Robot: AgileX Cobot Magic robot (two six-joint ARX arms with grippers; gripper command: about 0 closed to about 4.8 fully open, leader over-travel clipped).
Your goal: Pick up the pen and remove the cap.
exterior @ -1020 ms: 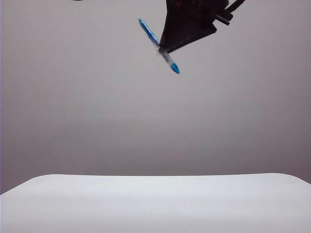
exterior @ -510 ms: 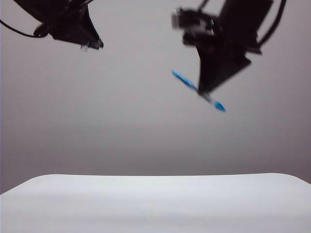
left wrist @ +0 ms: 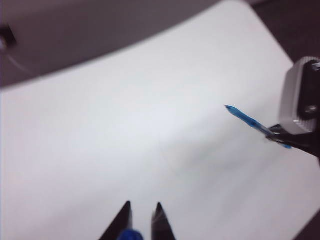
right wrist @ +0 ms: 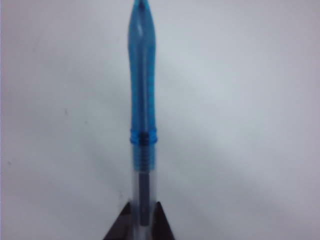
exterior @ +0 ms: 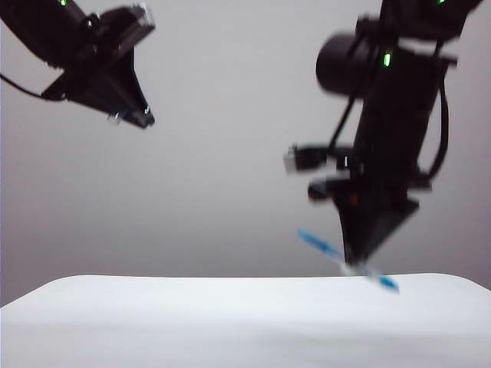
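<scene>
The pen (right wrist: 142, 100), with its clear barrel and blue front section, sticks out past my right gripper (right wrist: 142, 210), which is shut on the barrel. In the exterior view that right gripper (exterior: 357, 264) hangs just above the white table (exterior: 153, 322) at the right. The pen (exterior: 322, 245) lies slanted across its tips, uncapped. My left gripper (exterior: 146, 119) is high at the upper left. In the left wrist view the left gripper (left wrist: 142, 205) is shut on the cap (left wrist: 131, 235), of which only a blue rounded bit shows between the fingers. The pen (left wrist: 245, 117) also shows there, off to the side.
The white table fills the lower part of the exterior view, with a plain grey wall (exterior: 230, 153) behind it. The right arm's grey wrist housing (left wrist: 300, 100) shows at the edge of the left wrist view. A dark floor strip (left wrist: 295, 25) lies beyond the table's corner.
The right arm has come down from the top of the exterior view to just above the table, drifting right with the pen. The left arm has entered at the upper left and tilted downward.
</scene>
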